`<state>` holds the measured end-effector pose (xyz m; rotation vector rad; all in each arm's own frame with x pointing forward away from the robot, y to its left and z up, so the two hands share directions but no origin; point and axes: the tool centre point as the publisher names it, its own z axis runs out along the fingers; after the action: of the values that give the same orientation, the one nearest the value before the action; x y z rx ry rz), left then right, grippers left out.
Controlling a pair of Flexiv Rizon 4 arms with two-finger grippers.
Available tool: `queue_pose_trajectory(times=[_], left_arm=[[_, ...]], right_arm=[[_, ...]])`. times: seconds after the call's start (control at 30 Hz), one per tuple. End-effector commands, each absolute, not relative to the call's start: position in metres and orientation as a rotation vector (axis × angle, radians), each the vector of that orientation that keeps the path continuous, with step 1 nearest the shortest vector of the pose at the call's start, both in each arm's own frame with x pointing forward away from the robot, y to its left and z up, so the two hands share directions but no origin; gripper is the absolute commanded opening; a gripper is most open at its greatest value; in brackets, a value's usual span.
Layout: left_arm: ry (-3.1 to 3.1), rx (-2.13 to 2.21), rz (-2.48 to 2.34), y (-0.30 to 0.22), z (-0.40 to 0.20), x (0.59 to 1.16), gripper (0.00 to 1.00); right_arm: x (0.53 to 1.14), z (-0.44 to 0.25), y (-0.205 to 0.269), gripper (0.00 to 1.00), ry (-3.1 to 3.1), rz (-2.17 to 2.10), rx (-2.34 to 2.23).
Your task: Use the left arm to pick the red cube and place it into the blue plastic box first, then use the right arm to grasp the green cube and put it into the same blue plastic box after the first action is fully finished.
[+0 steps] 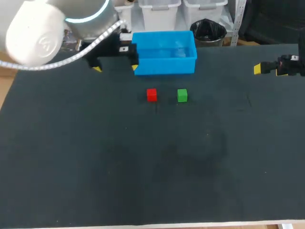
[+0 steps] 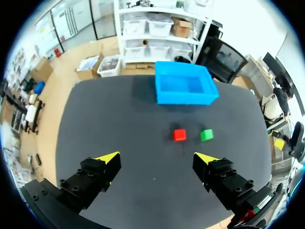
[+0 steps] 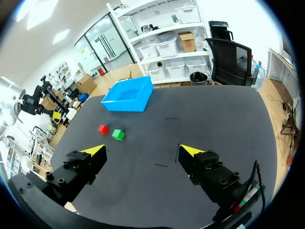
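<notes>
1. Head view: found the small red cube [image 1: 151,95] flat on the dark table [image 1: 143,167], just beside the small green cube [image 1: 182,95] but not touching it. Saw both near the front wall of the blue plastic box [image 1: 164,66], not inside it yet. Spotted the left gripper [image 1: 116,68] up by the box's left end, with fingers spread wide and nothing held.

2. Left wrist view: looked out past the two wide-apart yellow tips and found the red cube ahead of them, then the green cube beside it, then the box farther on. Judged the red cube light, hard and not easy to break, maybe a bit smooth. Thought it best pinched on two flat sides that face away from each other, with care for the green cube so close by. Found no long side on it, being the same all round. Sat square, one flat face toward the box.

3. Right wrist view: saw the right gripper [image 3: 143,150] spread wide and empty too, well apart from both cubes. Found the cubes side by side ahead of it, short of the box.
</notes>
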<state>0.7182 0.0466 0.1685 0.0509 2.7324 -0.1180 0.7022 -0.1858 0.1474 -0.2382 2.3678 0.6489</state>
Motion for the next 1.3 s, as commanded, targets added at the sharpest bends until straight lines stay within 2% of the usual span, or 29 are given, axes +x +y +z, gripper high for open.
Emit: queue_pose_trajectory(times=[0.03, 0.47, 0.7, 1.3], left_arm=[[2.808, 0.013, -0.024, 0.024, 0.173, 0.742, 1.00], [2.886, -0.060, 0.085, -0.013, 0.155, 0.761, 1.00], [2.887, -0.099, 0.158, -0.016, 0.137, 0.761, 1.00], [2.897, -0.105, 0.142, -0.016, 0.137, 0.761, 1.00]], right_arm=[[0.702, 0.148, -0.186, 1.00, 2.368, 0.648, -0.237], [0.702, 0.148, -0.186, 1.00, 2.368, 0.648, -0.237], [0.702, 0.148, -0.186, 1.00, 2.368, 0.648, -0.237], [0.702, 0.148, -0.186, 1.00, 2.368, 0.648, -0.237]])
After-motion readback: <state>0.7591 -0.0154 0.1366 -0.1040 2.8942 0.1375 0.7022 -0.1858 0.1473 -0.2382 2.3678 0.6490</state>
